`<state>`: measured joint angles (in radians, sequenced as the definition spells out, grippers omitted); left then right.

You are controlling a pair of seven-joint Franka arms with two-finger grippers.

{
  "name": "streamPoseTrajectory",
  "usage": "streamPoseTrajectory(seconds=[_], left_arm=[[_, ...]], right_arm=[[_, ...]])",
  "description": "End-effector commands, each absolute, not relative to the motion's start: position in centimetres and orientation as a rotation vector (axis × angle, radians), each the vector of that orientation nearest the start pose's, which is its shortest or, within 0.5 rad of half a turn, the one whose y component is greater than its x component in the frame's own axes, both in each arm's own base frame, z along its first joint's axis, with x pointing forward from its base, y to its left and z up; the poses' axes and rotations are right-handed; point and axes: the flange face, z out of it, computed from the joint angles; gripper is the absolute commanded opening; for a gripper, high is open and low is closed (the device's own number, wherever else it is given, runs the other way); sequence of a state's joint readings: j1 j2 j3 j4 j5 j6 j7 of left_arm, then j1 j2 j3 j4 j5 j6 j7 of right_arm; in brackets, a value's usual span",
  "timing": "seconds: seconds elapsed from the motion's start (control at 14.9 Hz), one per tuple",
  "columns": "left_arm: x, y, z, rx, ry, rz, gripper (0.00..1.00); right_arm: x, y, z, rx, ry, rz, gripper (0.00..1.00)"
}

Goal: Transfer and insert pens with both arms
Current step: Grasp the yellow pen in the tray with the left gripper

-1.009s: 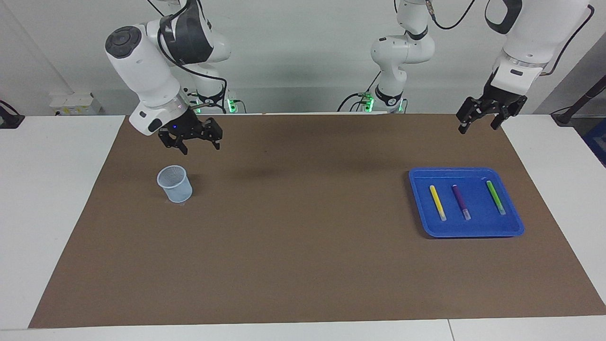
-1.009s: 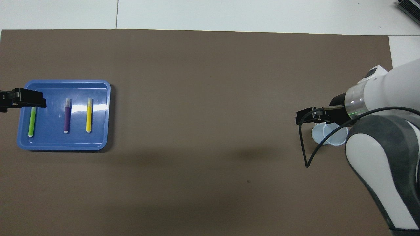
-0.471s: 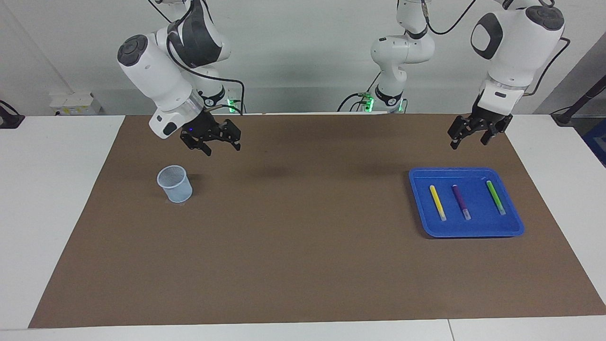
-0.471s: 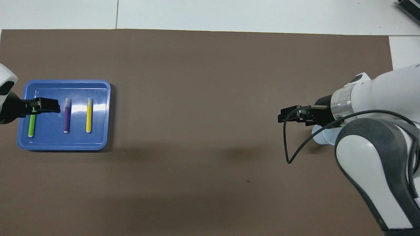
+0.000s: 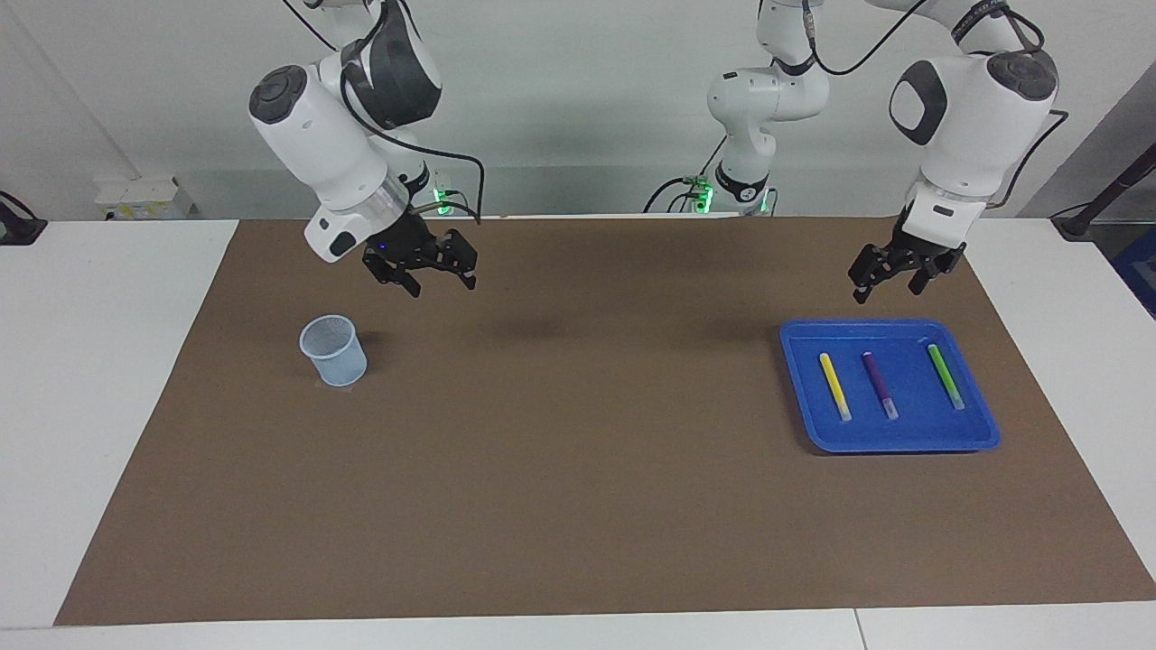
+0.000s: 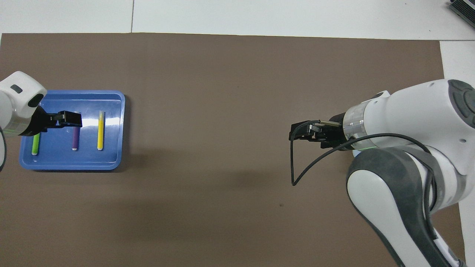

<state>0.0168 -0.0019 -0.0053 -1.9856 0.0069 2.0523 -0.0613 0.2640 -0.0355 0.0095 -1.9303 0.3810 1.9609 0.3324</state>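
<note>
Beside the right tool (image 5: 437,279), a mesh cup (image 5: 333,350) on brown mat (image 5: 542,469).

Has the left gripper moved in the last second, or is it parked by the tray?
Yes. In the facing view the left gripper has come down and inward toward the blue tray, hanging above its middle, jaws open, holding nothing.

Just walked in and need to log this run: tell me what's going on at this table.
Nothing is held yet. The yellow pen, purple pen and green pen lie side by side in the blue tray at the left arm's end. The left end effector hangs open above the tray's middle. The right end effector, also open, hangs above the brown mat near the pale blue mesh cup.
</note>
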Motion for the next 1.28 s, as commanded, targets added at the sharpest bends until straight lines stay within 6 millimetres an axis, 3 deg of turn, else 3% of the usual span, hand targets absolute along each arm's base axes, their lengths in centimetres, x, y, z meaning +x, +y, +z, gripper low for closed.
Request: streamPoseTrajectory(seconds=[0.0, 0.4, 0.47, 0.74, 1.01, 1.21], left_arm=[[57.3, 1.4, 44.4, -3.131, -0.072, -0.118, 1.0], [59.1, 1.2, 38.4, -3.134, -0.059, -0.103, 0.99], [59.3, 1.2, 37.4, -3.134, -0.057, -0.101, 0.99], [60.5, 0.7, 33.3, -3.136, -0.039, -0.113, 0.95], [60.9, 0.5, 31.3, -3.137, -0.034, -0.123, 0.95], [61.0, 0.5, 30.1, -3.137, -0.034, -0.12, 0.89]], right_arm=[[52.7, 18.7, 50.6, -2.716, 0.301, 0.037, 1.0], [52.0, 20.5, 50.2, -2.675, 0.321, 0.079, 1.0], [51.6, 21.6, 50.2, -2.674, 0.336, 0.091, 1.0], [51.4, 22.0, 50.2, -2.668, 0.379, 0.1, 1.0], [51.2, 22.1, 50.3, -2.672, 0.379, 0.119, 1.0], [51.1, 22.2, 50.3, -2.672, 0.378, 0.114, 1.0]])
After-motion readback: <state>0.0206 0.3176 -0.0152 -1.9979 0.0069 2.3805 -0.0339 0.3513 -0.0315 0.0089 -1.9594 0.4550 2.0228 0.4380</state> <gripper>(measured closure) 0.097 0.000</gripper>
